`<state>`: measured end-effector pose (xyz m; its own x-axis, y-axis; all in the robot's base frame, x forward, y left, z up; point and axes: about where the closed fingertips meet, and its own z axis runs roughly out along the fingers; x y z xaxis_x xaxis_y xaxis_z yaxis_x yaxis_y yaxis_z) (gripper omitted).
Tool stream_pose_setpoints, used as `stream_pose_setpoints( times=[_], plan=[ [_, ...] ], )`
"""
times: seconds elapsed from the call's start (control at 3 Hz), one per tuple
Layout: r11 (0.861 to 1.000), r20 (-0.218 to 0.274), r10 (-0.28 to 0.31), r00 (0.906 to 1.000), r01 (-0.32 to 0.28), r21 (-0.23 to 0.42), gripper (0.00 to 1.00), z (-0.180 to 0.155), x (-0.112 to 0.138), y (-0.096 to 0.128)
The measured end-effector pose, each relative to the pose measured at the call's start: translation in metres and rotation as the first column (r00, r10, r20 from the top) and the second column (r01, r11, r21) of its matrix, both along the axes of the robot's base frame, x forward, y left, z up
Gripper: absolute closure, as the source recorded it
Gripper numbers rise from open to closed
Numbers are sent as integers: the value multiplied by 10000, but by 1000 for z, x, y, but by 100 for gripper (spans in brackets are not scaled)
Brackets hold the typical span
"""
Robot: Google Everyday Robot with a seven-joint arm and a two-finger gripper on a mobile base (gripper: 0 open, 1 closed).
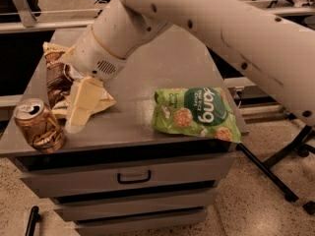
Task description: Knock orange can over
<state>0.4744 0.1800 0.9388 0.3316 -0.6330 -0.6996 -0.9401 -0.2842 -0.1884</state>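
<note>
The orange can (pixel 38 126) stands upright, leaning slightly, at the front left corner of the grey cabinet top (pixel 162 68). It is orange-brown with pale swirls and a silver top with a pull tab. My gripper (pixel 81 112) hangs from the white arm (pixel 197 18), its pale fingers pointing down and left just right of the can, a small gap apart from it. The fingers lie over the brown-and-cream snack bag (pixel 56 75).
A green snack bag (pixel 196 113) lies at the front right of the cabinet top, overhanging the edge a little. Drawers (pixel 133 176) are below the top. Black stand legs (pixel 275 166) are on the floor to the right.
</note>
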Motion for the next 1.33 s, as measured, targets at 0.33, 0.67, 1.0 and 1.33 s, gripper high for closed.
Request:
stream_pose_setpoints(
  times=[0.33, 0.67, 1.0, 1.33],
  plan=[
    [9983, -281, 567, 9980, -569, -92, 0, -7, -26, 34],
    [9960, -707, 845, 9939, -863, -239, 0, -19, -44, 52],
    [9957, -975, 806, 9920, -846, -377, 16, -33, -44, 63],
    [9964, -1247, 686, 9898, -743, -418, 39, -43, -35, 69]
  ],
)
